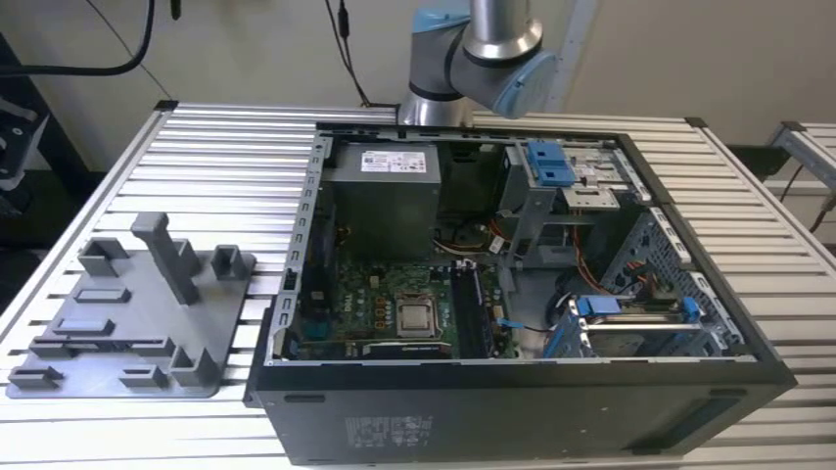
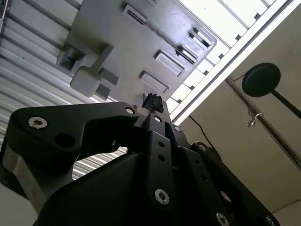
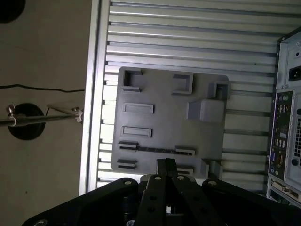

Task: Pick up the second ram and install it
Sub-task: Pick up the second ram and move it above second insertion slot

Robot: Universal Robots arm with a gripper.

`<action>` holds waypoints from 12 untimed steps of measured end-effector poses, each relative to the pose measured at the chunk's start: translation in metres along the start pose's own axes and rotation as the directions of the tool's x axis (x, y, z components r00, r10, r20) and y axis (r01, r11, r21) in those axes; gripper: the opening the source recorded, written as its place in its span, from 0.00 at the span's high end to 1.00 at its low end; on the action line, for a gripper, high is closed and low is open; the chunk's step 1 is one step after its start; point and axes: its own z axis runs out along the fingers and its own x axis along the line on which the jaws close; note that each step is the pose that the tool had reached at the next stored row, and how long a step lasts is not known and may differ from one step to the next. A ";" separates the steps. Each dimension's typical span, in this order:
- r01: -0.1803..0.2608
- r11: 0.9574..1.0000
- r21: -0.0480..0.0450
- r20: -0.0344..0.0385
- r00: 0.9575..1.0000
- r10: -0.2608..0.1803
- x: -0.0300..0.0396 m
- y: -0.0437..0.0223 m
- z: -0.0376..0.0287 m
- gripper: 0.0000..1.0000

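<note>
The grey fixture tray (image 3: 164,127) lies on the slatted table, at the exterior view's left (image 1: 131,323). A thin dark strip, the second ram (image 3: 155,149), stands on edge between two slotted holders of the tray. My gripper (image 3: 165,162) hangs well above the tray edge near the ram's holders, fingers pressed together with nothing between them. In the second wrist view its black fingertips (image 2: 153,100) show against the tray (image 2: 117,42). The robot arm (image 1: 477,59) rises behind the computer case.
An open computer case (image 1: 523,255) lies at the exterior view's right of the tray, with its motherboard and silver processor (image 1: 415,315) exposed; its rear panel (image 3: 287,117) is close by. Beyond the table edge stands a pole on a round black base (image 3: 26,122).
</note>
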 end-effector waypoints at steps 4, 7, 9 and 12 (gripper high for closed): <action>0.000 1.000 0.000 0.000 1.000 0.000 0.0000 0.0002 0.0000 0.89; 0.005 1.000 0.000 0.000 1.000 -0.005 0.0000 0.0002 0.0000 0.89; 0.016 1.000 0.000 -0.001 1.000 -0.016 0.0000 0.0002 0.0000 0.89; 0.041 0.999 0.002 -0.003 0.999 -0.041 0.0000 0.0002 0.0000 0.89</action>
